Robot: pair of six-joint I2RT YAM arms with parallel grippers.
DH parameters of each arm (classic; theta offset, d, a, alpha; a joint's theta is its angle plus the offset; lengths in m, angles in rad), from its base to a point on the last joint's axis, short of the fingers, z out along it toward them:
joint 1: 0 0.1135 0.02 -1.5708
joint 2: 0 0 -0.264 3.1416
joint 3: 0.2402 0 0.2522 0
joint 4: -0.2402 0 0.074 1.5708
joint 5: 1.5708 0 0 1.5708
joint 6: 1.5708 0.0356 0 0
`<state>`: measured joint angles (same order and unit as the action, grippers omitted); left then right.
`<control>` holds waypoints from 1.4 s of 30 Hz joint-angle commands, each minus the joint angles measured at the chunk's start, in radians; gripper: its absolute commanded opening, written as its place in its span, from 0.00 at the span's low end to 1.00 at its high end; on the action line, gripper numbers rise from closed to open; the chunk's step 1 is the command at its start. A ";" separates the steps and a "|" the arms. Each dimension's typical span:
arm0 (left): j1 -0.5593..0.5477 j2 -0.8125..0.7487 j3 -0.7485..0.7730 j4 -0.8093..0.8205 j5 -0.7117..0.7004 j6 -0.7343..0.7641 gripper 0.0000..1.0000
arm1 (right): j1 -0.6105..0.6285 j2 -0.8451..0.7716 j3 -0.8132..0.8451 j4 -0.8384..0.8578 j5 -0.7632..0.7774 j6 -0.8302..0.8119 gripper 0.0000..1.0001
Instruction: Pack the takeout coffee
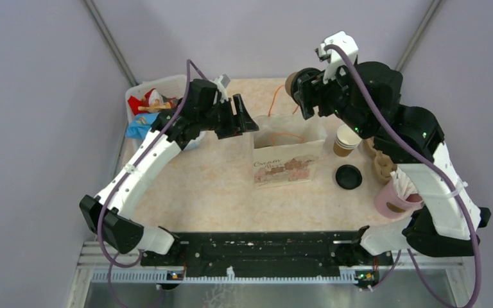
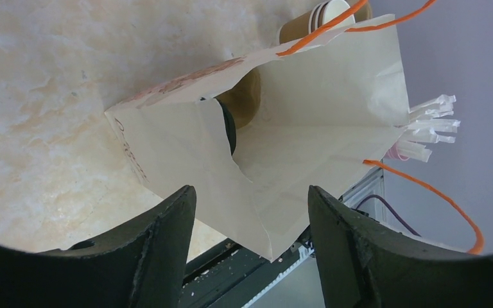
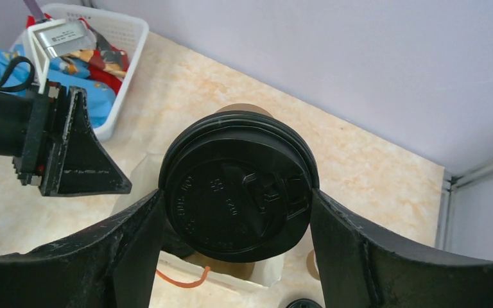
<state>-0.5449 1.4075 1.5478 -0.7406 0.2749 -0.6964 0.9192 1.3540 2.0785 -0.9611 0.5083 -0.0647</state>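
The right gripper (image 3: 234, 221) was clamped on the lidded cup (image 3: 231, 186), one finger on each side just under the black lid. That cup hung in the air above the paper bag (image 1: 285, 160), over the far edge of its mouth, not yet inside it. In the right wrist view the lid faced back at the camera, so the cup's long axis seemed to run along the gripper's reach. It was tilted rather than upright, with its base leading down toward the bag.

The left gripper (image 2: 250, 192) stood at the bag's left side with its jaws apart. The bag's upper left edge lay between them, and I could not tell whether either finger touched the paper.

The coming move looked to turn on the cup's base meeting the bag's mouth, which lay just below and nearer the arms' bases. The left arm was plainly the nearer, since it had the bag's edge between its jaws.

The second cup (image 1: 345, 142) stood without a lid on the counter (image 1: 212, 186) just right of the bag. The loose lid (image 1: 348, 176) lay in front of that cup.
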 commanded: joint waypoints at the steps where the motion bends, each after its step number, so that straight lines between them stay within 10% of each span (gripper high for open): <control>1: -0.023 -0.004 -0.021 0.029 -0.008 0.006 0.70 | -0.064 -0.040 0.007 0.007 -0.177 0.057 0.74; 9: -0.054 0.073 0.078 -0.040 -0.083 0.067 0.59 | -0.156 -0.056 -0.027 0.012 -0.435 0.057 0.73; 27: -0.066 0.221 0.266 -0.151 -0.183 0.206 0.37 | -0.162 -0.059 -0.057 -0.056 -0.497 -0.116 0.71; 42: -0.106 0.304 0.391 -0.286 -0.320 0.234 0.40 | -0.162 -0.047 -0.081 -0.082 -0.484 -0.213 0.69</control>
<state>-0.6308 1.7027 1.8801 -0.9905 0.0044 -0.4778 0.7692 1.3136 2.0136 -1.0462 0.0250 -0.2363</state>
